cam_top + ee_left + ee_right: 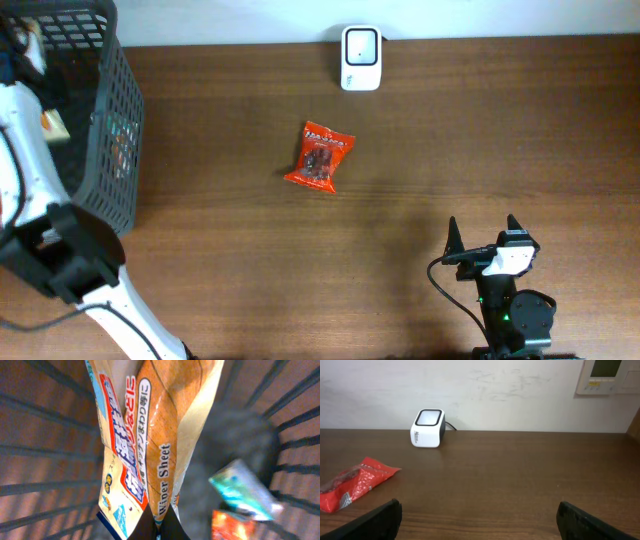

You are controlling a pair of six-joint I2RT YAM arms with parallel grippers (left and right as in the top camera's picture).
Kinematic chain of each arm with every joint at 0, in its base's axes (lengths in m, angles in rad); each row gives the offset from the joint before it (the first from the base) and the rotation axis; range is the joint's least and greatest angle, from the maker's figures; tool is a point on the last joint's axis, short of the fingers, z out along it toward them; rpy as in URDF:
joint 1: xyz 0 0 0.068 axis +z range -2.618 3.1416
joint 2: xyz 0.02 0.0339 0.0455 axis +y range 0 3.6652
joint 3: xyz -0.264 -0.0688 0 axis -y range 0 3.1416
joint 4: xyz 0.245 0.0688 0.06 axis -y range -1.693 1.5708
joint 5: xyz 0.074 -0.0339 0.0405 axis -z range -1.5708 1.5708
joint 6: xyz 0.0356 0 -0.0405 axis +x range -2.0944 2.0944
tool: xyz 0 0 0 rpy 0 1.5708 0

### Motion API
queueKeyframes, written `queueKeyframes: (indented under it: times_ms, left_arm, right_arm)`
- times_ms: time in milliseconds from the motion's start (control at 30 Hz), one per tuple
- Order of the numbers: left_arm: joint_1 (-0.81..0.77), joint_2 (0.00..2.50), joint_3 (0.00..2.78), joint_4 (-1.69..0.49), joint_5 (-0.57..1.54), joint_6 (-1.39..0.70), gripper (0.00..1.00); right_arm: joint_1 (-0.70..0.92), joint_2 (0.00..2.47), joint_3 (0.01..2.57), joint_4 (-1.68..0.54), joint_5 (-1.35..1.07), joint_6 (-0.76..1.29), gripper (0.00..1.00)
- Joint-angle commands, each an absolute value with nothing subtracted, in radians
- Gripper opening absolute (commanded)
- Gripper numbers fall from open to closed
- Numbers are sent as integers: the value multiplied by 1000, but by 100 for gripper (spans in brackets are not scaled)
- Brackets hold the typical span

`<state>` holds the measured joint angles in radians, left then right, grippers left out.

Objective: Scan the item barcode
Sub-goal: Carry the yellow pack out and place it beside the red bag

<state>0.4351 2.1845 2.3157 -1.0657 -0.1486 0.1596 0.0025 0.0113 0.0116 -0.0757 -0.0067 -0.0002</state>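
Left claw (pixel 159 529) is gripping the wiper sheet packet (pixel 150 435) by one edge, jaws pinched shut, inside the basket (pixel 118 110). Right claw (pixel 482 230) is standing wide open, holding nothing. Recommended: lifting straight up, clearing the mesh wall, then presenting the barcode face flat toward the scanner (pixel 360 58). Packet is showing glossy, crinkly film, likely floppy; scanner is a rigid white box; basket is dark grid.

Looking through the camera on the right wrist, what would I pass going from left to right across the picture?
red snack packet → white scanner → wall control panel
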Motion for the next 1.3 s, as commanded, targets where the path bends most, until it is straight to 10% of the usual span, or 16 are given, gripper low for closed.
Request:
queueKeyframes:
  times_ms: [0, 500, 1167, 1267]
  left_arm:
    - [440, 2008, 2360, -1052, -43, 143, 0]
    - [179, 1799, 2349, -1296, 492, 143, 0]
    - [-223, 2170, 2108, -1360, 223, 32, 0]
    - [-226, 2184, 2108, -1369, 223, 33, 64]
  right_arm:
    - [-1, 6, 6, -82, 5, 4, 98]
    - [-1, 6, 6, -82, 5, 4, 98]
    - [-1, 6, 6, -82, 5, 4, 98]
    - [-1, 6, 6, -82, 5, 4, 98]
